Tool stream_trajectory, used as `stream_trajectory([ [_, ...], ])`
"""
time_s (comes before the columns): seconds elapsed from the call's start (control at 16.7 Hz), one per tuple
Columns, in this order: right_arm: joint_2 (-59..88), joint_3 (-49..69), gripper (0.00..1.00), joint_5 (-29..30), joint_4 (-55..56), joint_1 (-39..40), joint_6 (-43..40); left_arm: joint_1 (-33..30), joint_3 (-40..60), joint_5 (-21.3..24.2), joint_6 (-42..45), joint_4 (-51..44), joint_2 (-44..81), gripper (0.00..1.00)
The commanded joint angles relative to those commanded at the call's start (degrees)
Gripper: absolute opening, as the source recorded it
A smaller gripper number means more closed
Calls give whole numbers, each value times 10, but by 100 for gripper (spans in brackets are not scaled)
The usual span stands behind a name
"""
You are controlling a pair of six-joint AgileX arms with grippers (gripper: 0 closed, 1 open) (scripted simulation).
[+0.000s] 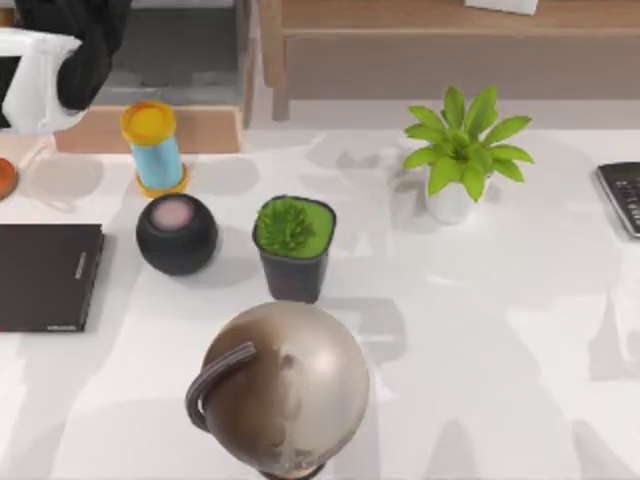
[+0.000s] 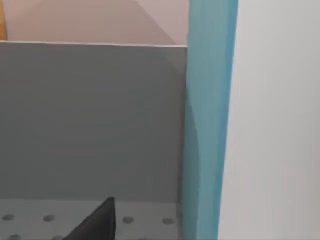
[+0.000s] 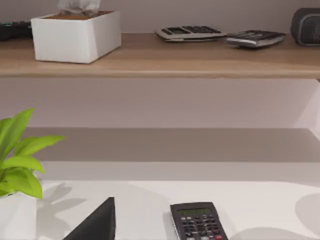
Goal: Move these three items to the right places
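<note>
Evidently the left arm is the one at work, up at the table's far left corner.

- The left gripper (image 1: 62, 80) hangs beside the wooden organiser (image 1: 150, 130), with the teal book (image 2: 207, 120) right against it. The book's pages cannot be made out in the top view, but its cover stands upright before the grey compartment (image 2: 90, 120) in the left wrist view.
- I cannot tell whether the left gripper is clamped on the book or merely next to it.
- The small orange object (image 1: 5, 178) sits at the table's left edge, just ahead of the thin black book (image 1: 45, 275). I cannot spot the puzzle cube from here.
- The right gripper (image 3: 100, 225) is parked low on the right side, facing the calculator (image 3: 197, 222) and the shelf (image 3: 160, 60). I cannot tell its state either.
- My guess is that the book is being slotted into the organiser.
- Risk: the book is close to the compartment wall, so a slightly skewed approach could catch its edge on the wood and twist it.
- Risk: a thick book let go while it is off vertical may topple.
- Risk: as the arm backs out, it could sweep the blue canister (image 1: 153, 145) or nudge the orange object off the edge, since both are near.
</note>
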Motion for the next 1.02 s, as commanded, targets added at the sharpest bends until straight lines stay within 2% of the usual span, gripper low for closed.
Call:
stream_trajectory([
  [0.3, 0, 0, 100, 0, 0, 0, 0, 5, 63, 6, 0, -19, 44, 100],
  [0.54, 0, 0, 100, 0, 0, 0, 0, 5, 68, 6, 0, -20, 48, 100],
  [1.02, 0, 0, 100, 0, 0, 0, 0, 5, 68, 6, 0, -20, 48, 40],
])
